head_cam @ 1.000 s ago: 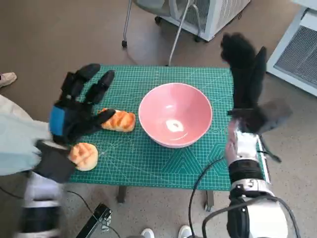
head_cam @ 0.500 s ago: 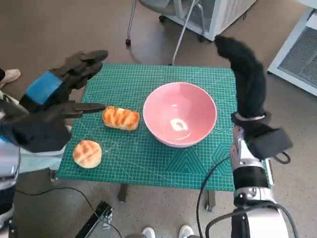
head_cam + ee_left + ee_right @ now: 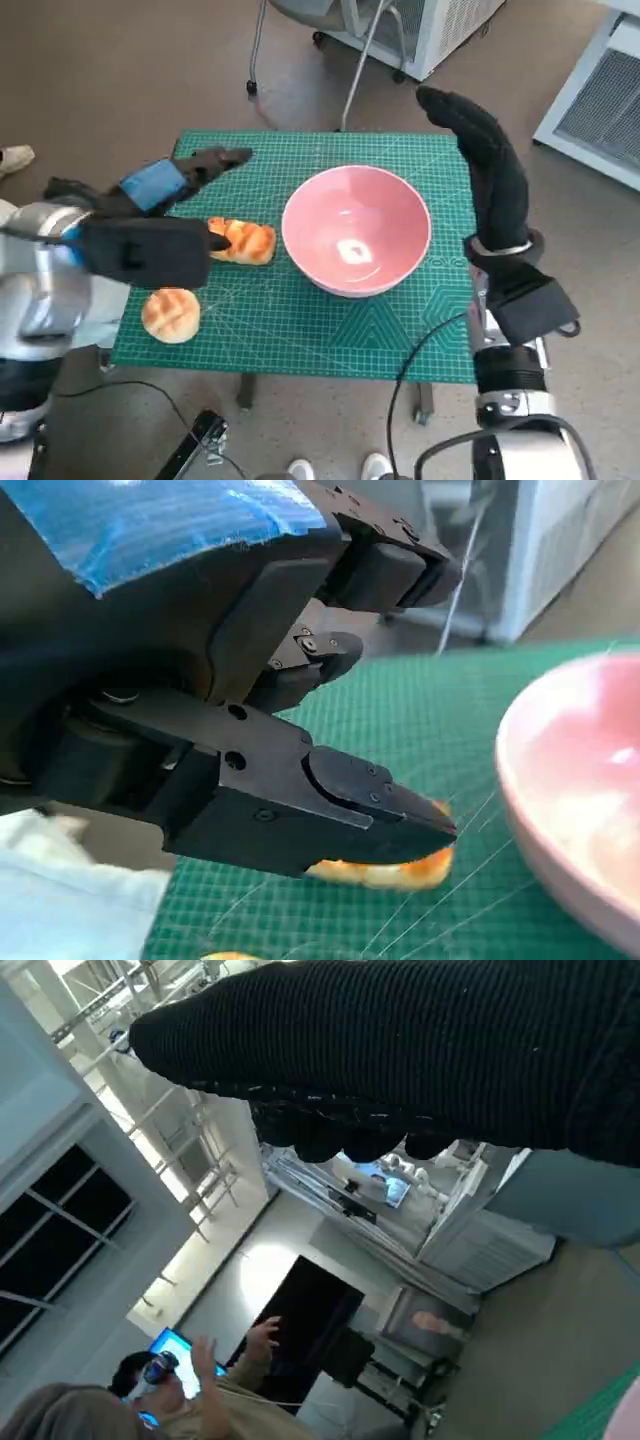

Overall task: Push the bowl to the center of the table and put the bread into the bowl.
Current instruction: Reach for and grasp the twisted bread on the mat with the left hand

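Observation:
A pink bowl (image 3: 356,231) stands near the middle of the green mat (image 3: 330,330), slightly right; its rim shows in the left wrist view (image 3: 575,800). An oblong glazed bread (image 3: 245,241) lies just left of the bowl, seen below the fingers in the left wrist view (image 3: 385,873). A round bun (image 3: 170,314) lies near the mat's front left corner. My left hand (image 3: 150,230) hovers over the mat's left side above the oblong bread, fingers spread, holding nothing. My right hand (image 3: 485,160) is raised by the bowl's right side, fingers straight and together, empty.
A chair's metal legs (image 3: 300,60) and white cabinets (image 3: 590,100) stand beyond the table's far edge. A cable (image 3: 415,350) hangs off the front right. A person's foot (image 3: 12,158) shows at far left; a person (image 3: 150,1390) sits in the right wrist view.
My left hand has swung lower and rightward, now over the oblong bread. My right hand tilted slightly towards the bowl. The bowl and both breads have not moved beyond the camera shift.

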Controlling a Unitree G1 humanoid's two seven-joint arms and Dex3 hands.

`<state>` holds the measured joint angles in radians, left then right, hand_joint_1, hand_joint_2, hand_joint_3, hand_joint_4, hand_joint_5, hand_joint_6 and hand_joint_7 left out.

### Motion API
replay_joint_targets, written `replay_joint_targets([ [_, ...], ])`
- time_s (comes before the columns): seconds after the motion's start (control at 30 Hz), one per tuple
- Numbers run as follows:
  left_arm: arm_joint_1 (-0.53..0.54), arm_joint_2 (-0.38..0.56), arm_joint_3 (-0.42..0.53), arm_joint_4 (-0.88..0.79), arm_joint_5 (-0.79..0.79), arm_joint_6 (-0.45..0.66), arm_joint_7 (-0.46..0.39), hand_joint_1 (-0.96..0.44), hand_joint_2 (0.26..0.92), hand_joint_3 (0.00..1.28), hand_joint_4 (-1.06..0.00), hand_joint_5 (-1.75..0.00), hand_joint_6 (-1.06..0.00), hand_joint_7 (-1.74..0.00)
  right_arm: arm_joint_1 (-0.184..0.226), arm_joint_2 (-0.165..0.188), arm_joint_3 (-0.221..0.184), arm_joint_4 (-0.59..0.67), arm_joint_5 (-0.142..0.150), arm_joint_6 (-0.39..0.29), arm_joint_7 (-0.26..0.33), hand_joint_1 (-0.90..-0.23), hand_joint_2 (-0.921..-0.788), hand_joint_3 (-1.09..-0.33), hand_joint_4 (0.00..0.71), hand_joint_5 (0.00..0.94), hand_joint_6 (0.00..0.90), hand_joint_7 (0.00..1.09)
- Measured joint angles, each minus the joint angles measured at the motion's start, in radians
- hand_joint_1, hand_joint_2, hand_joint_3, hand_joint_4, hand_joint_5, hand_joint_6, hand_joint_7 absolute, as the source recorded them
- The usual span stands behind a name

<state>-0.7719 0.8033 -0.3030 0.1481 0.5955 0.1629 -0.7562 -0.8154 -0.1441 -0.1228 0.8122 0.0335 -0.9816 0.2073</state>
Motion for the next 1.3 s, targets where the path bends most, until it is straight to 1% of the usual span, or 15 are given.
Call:
replay_joint_targets([
  [0.2,-0.021,-0.034,-0.052,0.103,0.04,-0.037,0.007,0.06,0.787,0.0,-0.06,0.0,-0.26,-0.01,0.014,-0.002,0.007,-0.034,0.007,0.019,0.0,-0.569,-0.921,-0.712,0.43,0.021,0.125,0.79],
  [0.47,-0.029,-0.08,-0.109,0.228,0.083,-0.081,0.032,0.05,0.774,0.01,-0.07,0.0,-0.28,-0.01,0.03,0.0,0.011,-0.069,0.042,0.034,0.006,-0.563,-0.921,-0.71,0.427,0.019,0.112,0.8],
  [0.7,-0.043,-0.102,-0.133,0.293,0.129,-0.075,0.039,0.04,0.773,0.01,-0.09,-0.01,-0.29,-0.01,0.049,0.0,0.013,-0.091,0.043,0.045,0.006,-0.563,-0.921,-0.712,0.427,0.019,0.105,0.8],
  [0.93,-0.067,-0.126,-0.151,0.347,0.158,-0.068,0.056,0.03,0.772,0.01,-0.11,-0.01,-0.3,-0.01,0.052,0.0,0.012,-0.105,0.044,0.06,0.006,-0.565,-0.921,-0.713,0.427,0.018,0.1,0.81],
  [1.13,-0.105,-0.173,-0.197,0.483,0.193,-0.106,0.108,0.03,0.772,0.01,-0.17,-0.03,-0.34,-0.03,0.056,0.002,0.012,-0.123,0.044,0.071,0.003,-0.558,-0.921,-0.716,0.426,0.017,0.096,0.82],
  [1.2,-0.117,-0.19,-0.214,0.536,0.201,-0.133,0.139,0.02,0.779,0.01,-0.22,-0.03,-0.38,-0.04,0.058,0.002,0.012,-0.127,0.044,0.072,0.002,-0.557,-0.921,-0.717,0.426,0.017,0.096,0.82],
  [1.3,-0.141,-0.211,-0.238,0.621,0.221,-0.183,0.206,0.03,0.799,0.02,-0.33,-0.05,-0.48,-0.07,0.06,0.004,0.012,-0.131,0.044,0.075,0.002,-0.561,-0.921,-0.716,0.426,0.017,0.094,0.82],
])
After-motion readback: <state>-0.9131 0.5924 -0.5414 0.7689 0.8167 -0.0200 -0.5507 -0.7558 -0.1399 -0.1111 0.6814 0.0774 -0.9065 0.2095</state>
